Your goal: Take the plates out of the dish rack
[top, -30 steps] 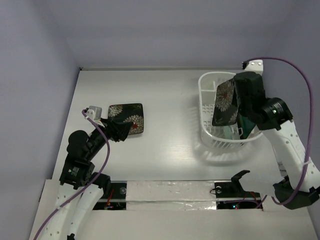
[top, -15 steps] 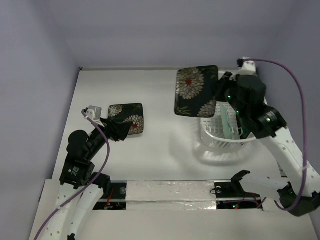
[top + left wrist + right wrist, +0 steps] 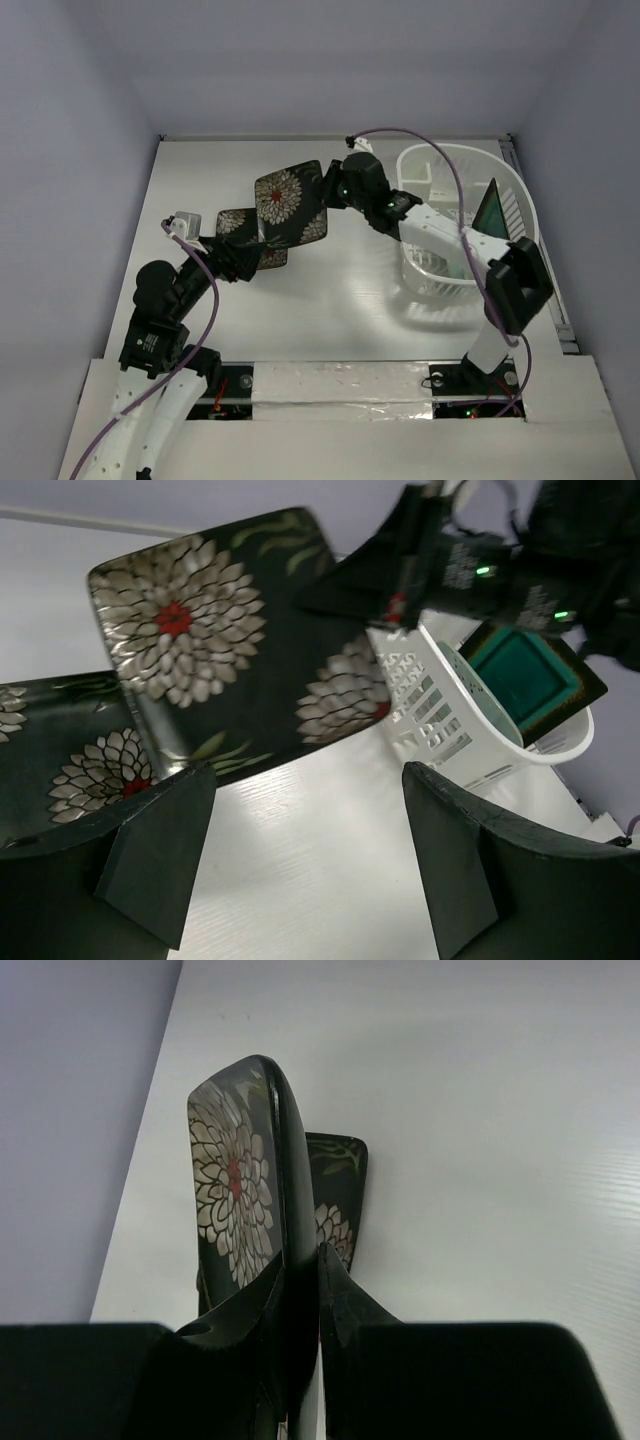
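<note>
My right gripper (image 3: 335, 190) is shut on the edge of a black flowered plate (image 3: 290, 205), holding it tilted above the table left of the dish rack (image 3: 440, 165). In the right wrist view the fingers (image 3: 345, 1305) pinch that plate's rim (image 3: 285, 1200). A second black flowered plate (image 3: 238, 225) lies flat just beneath it and shows again (image 3: 60, 750). My left gripper (image 3: 305, 860) is open over bare table beside that lying plate, with nothing between its jaws. A brown-rimmed plate with a teal centre (image 3: 492, 208) stands upright in the rack.
The white rack (image 3: 450, 720) sits at the back right of the table. Lavender walls close off the left, far and right sides. My right arm (image 3: 430, 225) stretches across the middle of the table from the rack side.
My right arm has lifted the flowered plate out of the rack and swung it left, over the plate lying on the table. The left arm has stayed where it was.
</note>
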You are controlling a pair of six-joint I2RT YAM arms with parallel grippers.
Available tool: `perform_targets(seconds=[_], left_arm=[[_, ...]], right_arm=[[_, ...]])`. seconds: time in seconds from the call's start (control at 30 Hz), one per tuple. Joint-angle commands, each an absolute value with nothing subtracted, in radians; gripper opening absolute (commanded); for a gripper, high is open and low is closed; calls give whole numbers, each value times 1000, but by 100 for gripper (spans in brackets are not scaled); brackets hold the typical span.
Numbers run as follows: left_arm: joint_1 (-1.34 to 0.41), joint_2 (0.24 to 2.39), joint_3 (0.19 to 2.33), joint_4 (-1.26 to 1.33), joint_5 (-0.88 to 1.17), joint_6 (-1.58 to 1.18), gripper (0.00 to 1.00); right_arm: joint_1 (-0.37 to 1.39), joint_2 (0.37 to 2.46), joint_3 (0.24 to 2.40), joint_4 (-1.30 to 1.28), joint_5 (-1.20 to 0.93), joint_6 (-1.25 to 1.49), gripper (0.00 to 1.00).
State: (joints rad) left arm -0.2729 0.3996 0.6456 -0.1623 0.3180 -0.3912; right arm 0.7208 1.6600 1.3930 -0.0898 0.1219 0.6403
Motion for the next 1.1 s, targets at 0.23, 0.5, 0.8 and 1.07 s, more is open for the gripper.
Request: perform_targets(seconds=[0.23,0.5,0.8,1.07], left_arm=[[-265,391,658,-127,325,-387,72],[-265,394,658,-130,324,-388,71],[-265,396,657,-127,325,-390,71],[-265,394,658,-129,325,-390,71]], right_arm=[[750,1891,1480,397,40,992,0],[779,2036,1537,426,8,1057,0],[808,2115,1571,385,-26,1065,1],[828,2172,1611,356,-34,1066,10]])
